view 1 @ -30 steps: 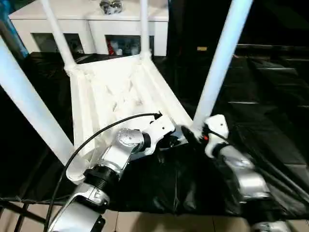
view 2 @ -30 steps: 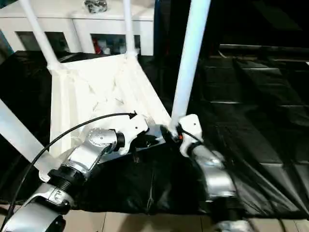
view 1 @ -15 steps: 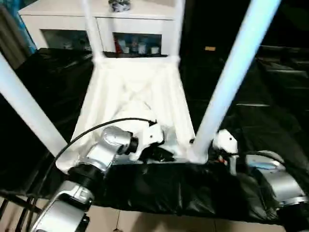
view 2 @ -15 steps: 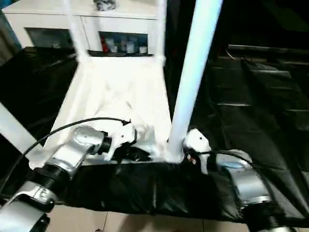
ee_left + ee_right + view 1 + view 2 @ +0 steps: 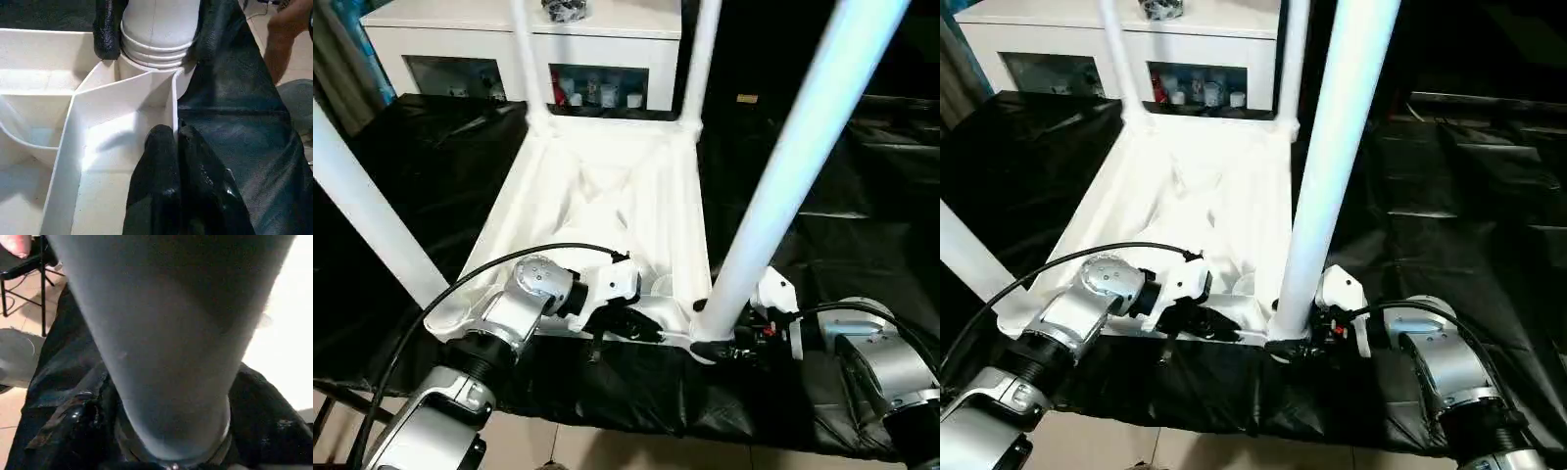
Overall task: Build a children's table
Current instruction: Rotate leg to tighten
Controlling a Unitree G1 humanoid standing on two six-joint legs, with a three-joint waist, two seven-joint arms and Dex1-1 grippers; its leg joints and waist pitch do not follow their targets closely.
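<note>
- The children's table [image 5: 607, 206] lies upside down on a counter draped in black sheeting [image 5: 862, 225], its ribbed underside facing up and all four white legs rising from the corner sockets.
- Seen from the head camera, the table top runs from the middle of the picture up toward 12 o'clock, with the white cabinet [image 5: 460, 39] behind it at 11 to 12 o'clock.
- Near-right leg [image 5: 783, 186]: it stands in its socket at about 5 o'clock and leans up toward 1 o'clock.
- Near-left leg [image 5: 367, 211]: it rises from the corner at 8 o'clock toward 10 o'clock.
- The two far legs [image 5: 700, 59] stand at the table's far corners, just in front of the cabinet.
- Left gripper [image 5: 177, 139]: the jaws are closed, pinching the thin upright edge wall of the table top at its near rim, close to the near-right socket, at about 6 o'clock in the head view.
- Right gripper [image 5: 729, 345]: it sits at the foot of the near-right leg, at 5 o'clock, with one black finger [image 5: 107, 29] lying against the leg's ribbed base. Whether the jaws clamp the leg or merely stand around it, I cannot tell.
- A person's hand [image 5: 288, 24] appears beyond the sheeting in the left wrist view.
</note>
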